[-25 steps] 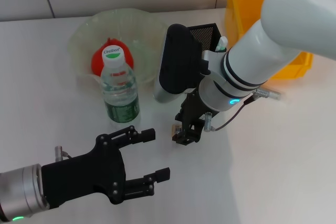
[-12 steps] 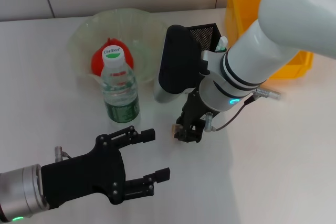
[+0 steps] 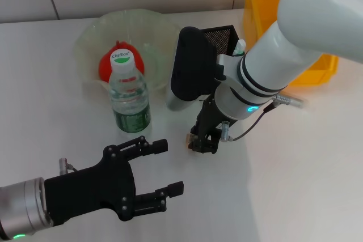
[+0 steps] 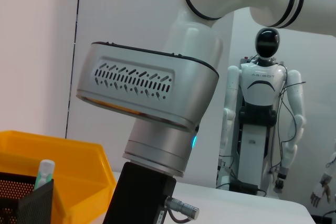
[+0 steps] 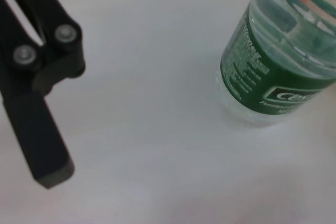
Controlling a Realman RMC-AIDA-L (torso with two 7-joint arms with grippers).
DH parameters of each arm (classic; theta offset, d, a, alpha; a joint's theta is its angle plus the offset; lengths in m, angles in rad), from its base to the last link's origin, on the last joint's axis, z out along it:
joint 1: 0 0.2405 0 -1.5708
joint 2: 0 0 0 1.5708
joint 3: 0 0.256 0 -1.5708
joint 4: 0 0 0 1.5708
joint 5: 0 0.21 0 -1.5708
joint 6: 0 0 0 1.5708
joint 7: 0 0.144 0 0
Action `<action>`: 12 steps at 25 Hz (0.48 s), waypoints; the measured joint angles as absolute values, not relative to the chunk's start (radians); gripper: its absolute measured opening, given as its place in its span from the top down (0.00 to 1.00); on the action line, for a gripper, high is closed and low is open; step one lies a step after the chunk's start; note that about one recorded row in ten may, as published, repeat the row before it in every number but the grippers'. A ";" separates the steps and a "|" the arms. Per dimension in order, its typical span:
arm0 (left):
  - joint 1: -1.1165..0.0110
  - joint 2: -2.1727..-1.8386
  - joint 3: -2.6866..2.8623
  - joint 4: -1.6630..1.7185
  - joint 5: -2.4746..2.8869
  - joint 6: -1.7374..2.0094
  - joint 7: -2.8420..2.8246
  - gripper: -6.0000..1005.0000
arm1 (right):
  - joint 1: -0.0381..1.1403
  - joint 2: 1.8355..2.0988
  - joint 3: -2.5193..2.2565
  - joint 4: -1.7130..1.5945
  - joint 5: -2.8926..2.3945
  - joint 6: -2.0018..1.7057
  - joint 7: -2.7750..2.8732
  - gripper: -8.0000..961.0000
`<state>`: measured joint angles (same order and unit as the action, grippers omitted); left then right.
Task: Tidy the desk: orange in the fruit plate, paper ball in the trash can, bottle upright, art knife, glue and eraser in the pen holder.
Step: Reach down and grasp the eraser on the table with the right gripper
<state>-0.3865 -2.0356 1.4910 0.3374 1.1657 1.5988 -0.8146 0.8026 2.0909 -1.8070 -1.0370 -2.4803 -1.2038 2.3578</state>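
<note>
White table (image 3: 317,168) at frame centre carries the right end effector (image 3: 202,143), closed on a small tan eraser (image 3: 189,139), which must next lift to the black mesh pen holder (image 3: 224,37); left end effector (image 3: 161,177) idles open, lower left.

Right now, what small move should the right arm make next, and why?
Probably raise the right tool straight up a little. It sits low at the table with a small tan piece, likely the eraser, at its tip; the pen holder stands taller behind the arm, so height comes first. The left tool hovers open nearby.
</note>
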 joint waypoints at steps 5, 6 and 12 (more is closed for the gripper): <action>-0.386 -2.036 1.491 0.337 1.166 1.599 -0.815 0.22 | 0.803 2.091 -1.807 -1.037 -2.480 -1.203 2.358 0.72; -0.386 -2.036 1.491 0.337 1.166 1.599 -0.815 0.22 | 0.803 2.091 -1.807 -1.037 -2.480 -1.203 2.358 0.72; -0.387 -2.036 1.491 0.337 1.166 1.599 -0.815 0.22 | 0.802 2.091 -1.801 -1.037 -2.479 -1.208 2.358 0.72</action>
